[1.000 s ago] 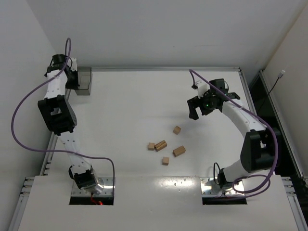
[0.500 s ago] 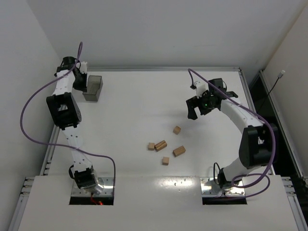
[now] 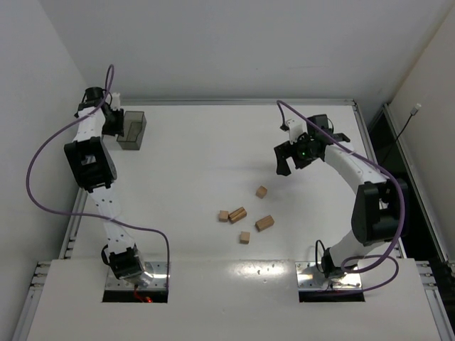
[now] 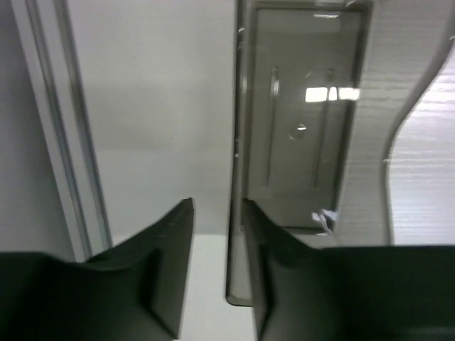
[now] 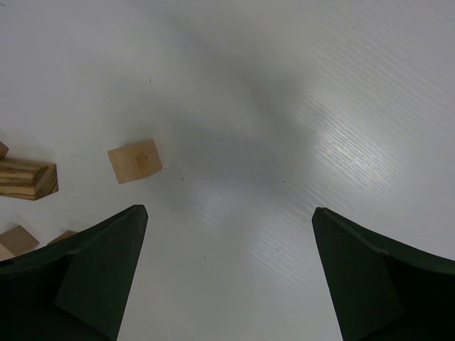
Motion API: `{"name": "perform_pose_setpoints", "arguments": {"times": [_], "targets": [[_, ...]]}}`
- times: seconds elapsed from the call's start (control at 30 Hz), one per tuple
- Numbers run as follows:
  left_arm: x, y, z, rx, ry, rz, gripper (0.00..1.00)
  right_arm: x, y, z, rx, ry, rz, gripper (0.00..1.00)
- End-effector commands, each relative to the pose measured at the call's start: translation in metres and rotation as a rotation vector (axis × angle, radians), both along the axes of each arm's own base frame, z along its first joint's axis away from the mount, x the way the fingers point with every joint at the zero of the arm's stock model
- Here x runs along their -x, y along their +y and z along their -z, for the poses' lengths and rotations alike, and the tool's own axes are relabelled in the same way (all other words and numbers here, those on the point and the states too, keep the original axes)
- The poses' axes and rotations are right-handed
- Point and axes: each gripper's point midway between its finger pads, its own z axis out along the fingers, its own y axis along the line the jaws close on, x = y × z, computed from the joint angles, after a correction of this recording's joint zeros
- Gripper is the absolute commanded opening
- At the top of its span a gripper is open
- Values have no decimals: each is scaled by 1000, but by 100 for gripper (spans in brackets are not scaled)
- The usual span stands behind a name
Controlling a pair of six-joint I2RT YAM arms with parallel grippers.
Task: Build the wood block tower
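The left gripper [image 4: 217, 206] is at the far-left corner of the table [image 3: 199, 156], at the dark grey translucent bin [image 4: 298, 142]. Its jaws are only a little apart, w/ one side wall of the bin in the gap. A strip of white table shows between this wall and the finger on the left of the wrist view, so the claw is slightly open and grips nothing. If the other finger touches the wall I cannot tell, the wrist view is blurred.

The right gripper [image 5: 229, 211] hangs over bare table at the right-centre, jaws spread wide, nothing between them.

The wood blocks [image 3: 264, 223] lie loose in the middle of the table, toward the near edge, approx. five pieces. All rest flat on the surface, none on top of another. One cube [image 5: 135, 160] lies apart from the others and nearest to the right gripper. A longer striped block [image 3: 237, 214] lies just beside a small cube [image 3: 223, 215]. The bin stands well apart from the blocks.
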Motion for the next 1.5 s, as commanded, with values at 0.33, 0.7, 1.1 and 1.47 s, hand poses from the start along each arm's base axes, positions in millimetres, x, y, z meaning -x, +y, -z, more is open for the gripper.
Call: {"name": "perform_pose_setpoints", "arguments": {"times": [0.33,0.7,1.1,1.47], "targets": [[10,-1,-116,49,-290,37,53,-12,12,-26,-32,-90,-40,99],[51,-90,-238,154,-493,291,67,-10,24,-53,-38,-190,-104,99],[162,-195,-156,150,-360,460,71,75,93,-46,8,-187,-703,86],[159,-187,-128,167,-270,375,75,156,89,-6,235,-84,-1199,64]]}}
